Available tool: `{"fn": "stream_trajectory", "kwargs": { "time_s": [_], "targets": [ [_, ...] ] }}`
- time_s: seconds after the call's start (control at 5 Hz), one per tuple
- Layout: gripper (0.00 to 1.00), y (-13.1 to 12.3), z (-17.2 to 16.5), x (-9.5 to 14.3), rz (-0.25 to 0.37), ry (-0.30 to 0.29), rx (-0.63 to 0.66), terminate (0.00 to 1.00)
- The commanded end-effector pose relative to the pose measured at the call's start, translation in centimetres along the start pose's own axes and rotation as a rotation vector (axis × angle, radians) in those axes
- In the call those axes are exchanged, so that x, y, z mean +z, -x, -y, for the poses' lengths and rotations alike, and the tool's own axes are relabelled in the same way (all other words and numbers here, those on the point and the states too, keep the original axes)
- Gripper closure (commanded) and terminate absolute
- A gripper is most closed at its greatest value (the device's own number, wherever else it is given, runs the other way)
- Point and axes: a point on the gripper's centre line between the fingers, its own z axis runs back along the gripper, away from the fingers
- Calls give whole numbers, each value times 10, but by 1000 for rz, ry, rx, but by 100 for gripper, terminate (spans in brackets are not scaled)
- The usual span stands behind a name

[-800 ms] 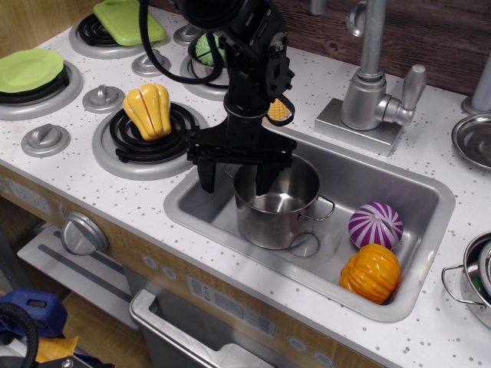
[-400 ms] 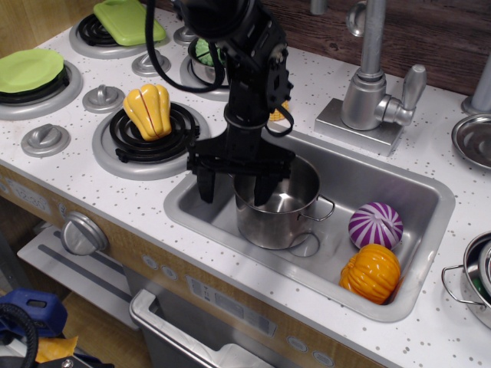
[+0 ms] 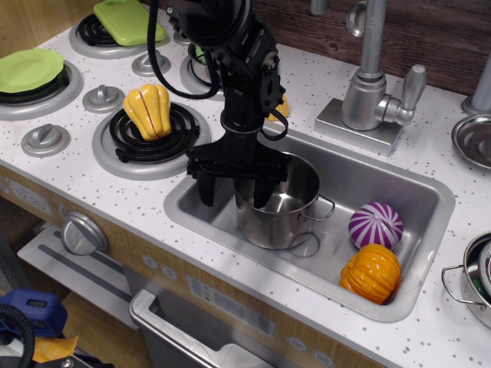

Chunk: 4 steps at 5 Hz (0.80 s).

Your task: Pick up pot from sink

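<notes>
Pot [image 3: 278,205] stands upright in the left half of the sink [image 3: 406,184] | gripper [image 3: 234,188] jaws apart, straddling its near-left rim, one finger inside, one outside | you lower slightly, centre the wall between fingers, close firmly, then lift straight up.

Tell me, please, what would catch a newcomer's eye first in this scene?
Probably the black gripper, open astride the near-left rim of the shiny pot, which stands in the left half of the sink. Next, the bright toys: a purple-striped ball and an orange pumpkin in the sink's right end.
</notes>
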Motion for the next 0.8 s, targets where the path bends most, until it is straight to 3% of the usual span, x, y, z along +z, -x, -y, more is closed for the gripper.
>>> {"fn": "stream_trajectory", "kwargs": {
  "time_s": [0.0,0.2,0.6],
  "targets": [
    [0,-15,-6,-4,13,59,30,0],
    [100,-16,-7,-11,14,69,50,0],
    [100,-20,-1,-3,38,75,54,0]
  ]
}}
